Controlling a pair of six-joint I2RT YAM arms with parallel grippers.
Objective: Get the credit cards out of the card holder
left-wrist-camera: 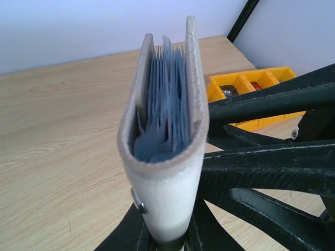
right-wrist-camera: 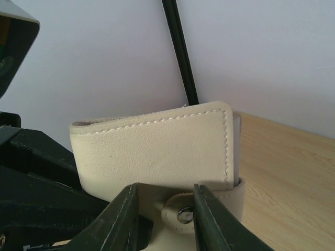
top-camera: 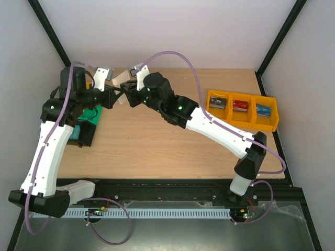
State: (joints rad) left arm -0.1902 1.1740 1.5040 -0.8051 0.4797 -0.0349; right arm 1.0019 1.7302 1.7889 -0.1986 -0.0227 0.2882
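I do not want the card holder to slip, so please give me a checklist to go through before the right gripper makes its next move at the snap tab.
1. Left gripper shut on the card holder: ok, it clamps the lower end.
2. Right gripper lined up with the snap tab: ok, one finger stands on each side of the tab and the jaws are open.
3. Snap undone: cannot tell.
4. Cards in sight: cannot tell, only blue inner sleeves show between the two covers.
5. Holder kept over the table, away from the yellow bins: ok.
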